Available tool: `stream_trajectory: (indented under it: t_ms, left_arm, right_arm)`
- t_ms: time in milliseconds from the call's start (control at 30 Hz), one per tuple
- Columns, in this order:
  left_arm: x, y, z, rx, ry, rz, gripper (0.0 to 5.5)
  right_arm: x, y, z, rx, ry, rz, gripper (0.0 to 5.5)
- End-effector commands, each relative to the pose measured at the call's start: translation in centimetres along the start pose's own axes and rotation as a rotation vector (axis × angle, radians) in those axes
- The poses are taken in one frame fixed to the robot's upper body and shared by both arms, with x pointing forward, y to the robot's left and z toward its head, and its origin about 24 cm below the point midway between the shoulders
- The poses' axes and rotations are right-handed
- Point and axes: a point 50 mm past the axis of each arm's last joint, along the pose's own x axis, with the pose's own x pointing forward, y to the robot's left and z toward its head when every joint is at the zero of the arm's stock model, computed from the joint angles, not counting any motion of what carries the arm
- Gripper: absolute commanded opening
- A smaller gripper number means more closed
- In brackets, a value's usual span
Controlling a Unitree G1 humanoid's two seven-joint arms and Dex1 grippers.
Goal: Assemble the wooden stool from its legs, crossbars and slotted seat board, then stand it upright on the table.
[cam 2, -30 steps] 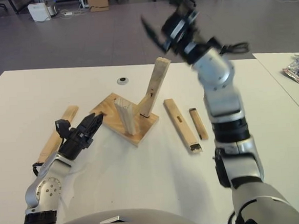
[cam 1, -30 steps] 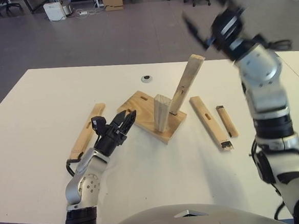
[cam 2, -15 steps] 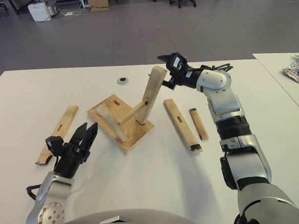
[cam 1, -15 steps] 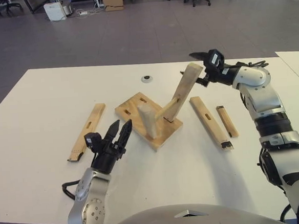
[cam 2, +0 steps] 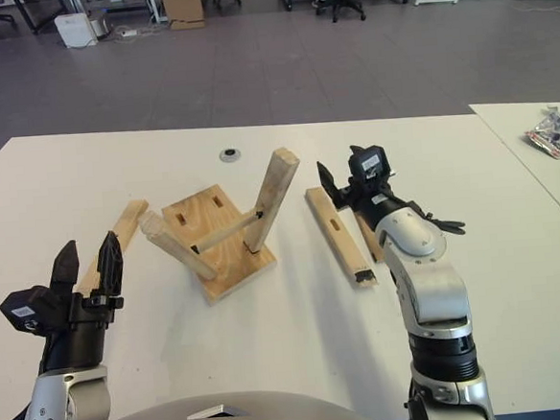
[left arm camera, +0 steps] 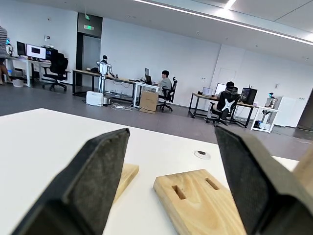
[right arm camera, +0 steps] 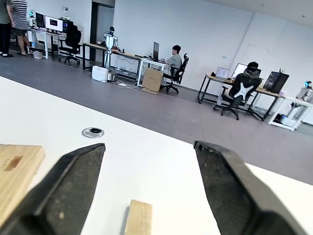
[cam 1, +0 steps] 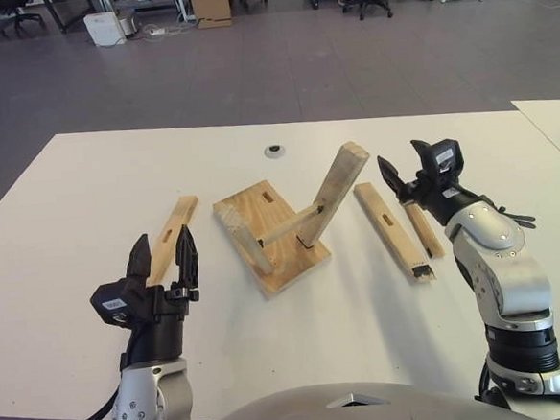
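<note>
The slotted seat board (cam 1: 281, 253) lies flat mid-table. One leg (cam 1: 336, 189) rises from it, leaning right. A second leg (cam 1: 246, 239) stands at its left edge, and a thin crossbar (cam 1: 289, 230) joins the two. A loose leg (cam 1: 171, 239) lies to the left, another loose leg (cam 1: 389, 229) and a short crossbar (cam 1: 424, 229) to the right. My left gripper (cam 1: 160, 242) is open, raised near the table's front left, holding nothing. My right gripper (cam 1: 404, 171) is open well above the right-hand loose pieces, a short way from the leaning leg.
A round cable grommet (cam 1: 274, 151) sits in the tabletop behind the board. A small packet (cam 2: 549, 133) lies on the neighbouring table at far right. Bare white tabletop runs along the front and the far left.
My right gripper came down from high above, touched the tall leg's top, then drew back to the right. The second leg stayed standing as the board turned. My left gripper pulled back from the board.
</note>
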Motion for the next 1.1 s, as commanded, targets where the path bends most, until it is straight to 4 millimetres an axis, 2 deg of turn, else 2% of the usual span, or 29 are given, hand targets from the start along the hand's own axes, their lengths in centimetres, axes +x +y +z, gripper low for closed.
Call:
stream_trajectory:
  t_ms: [33,133,233,300,467,533,567,633,700,767,800,867,933,1033,1100]
  left_arm:
    - [-0.3,-1.2,0.6,-0.006,-0.008,0.004,3.21]
    - [-0.4,-2.4,0.3,-0.022,0.012,-0.046,3.21]
    - [0.0,-3.9,-1.1,-0.085,0.113,-0.177,3.21]
    - [0.5,-4.3,-1.2,-0.09,0.137,-0.216,3.21]
    - [1.4,-4.3,-0.9,-0.072,0.148,-0.262,3.21]
    - [1.6,-2.9,-1.1,-0.102,0.169,-0.181,3.21]
    - [1.6,-1.5,-1.4,-0.1,0.185,-0.132,3.21]
    - [1.9,2.8,-2.7,-0.073,0.233,0.014,3.21]
    - [2.3,6.8,-3.6,-0.097,0.256,0.204,3.21]
    - [3.4,8.6,-3.0,-0.095,0.225,0.262,3.21]
    - [4.5,8.7,-2.1,-0.067,0.179,0.224,3.21]
    - [7.4,6.9,0.8,-0.047,0.034,0.059,3.21]
    - [9.7,3.1,4.3,-0.081,-0.141,-0.175,3.21]
    - [10.6,-1.0,8.2,-0.22,-0.315,-0.35,3.21]
    - [10.5,-2.5,9.4,-0.293,-0.343,-0.436,3.21]
  right_arm:
    - [0.7,0.2,1.9,0.011,-0.062,-0.022,3.39]
    - [0.7,2.9,2.9,-0.032,-0.133,0.163,3.39]
    - [-1.7,8.0,4.1,-0.03,-0.221,0.637,3.39]
    - [-2.4,8.9,4.0,-0.017,-0.217,0.714,3.39]
    - [-1.7,8.2,3.3,-0.003,-0.183,0.607,3.39]
    - [-1.3,7.4,2.6,0.009,-0.145,0.534,3.39]
    - [-1.1,6.6,2.1,0.016,-0.119,0.483,3.39]
    - [-0.7,4.1,0.7,0.013,-0.042,0.368,3.39]
    - [-0.3,2.1,0.1,-0.011,-0.012,0.297,3.39]
    - [0.3,0.5,0.8,-0.02,-0.044,0.244,3.39]
    - [0.7,-0.2,1.6,-0.016,-0.077,0.22,3.39]
    - [1.1,-0.9,4.1,0.052,-0.196,0.201,3.39]
    - [0.9,-0.4,7.6,0.2,-0.37,0.251,3.39]
    - [-0.2,0.5,11.7,0.388,-0.577,0.35,3.39]
    - [-0.8,1.0,13.2,0.456,-0.634,0.39,3.39]
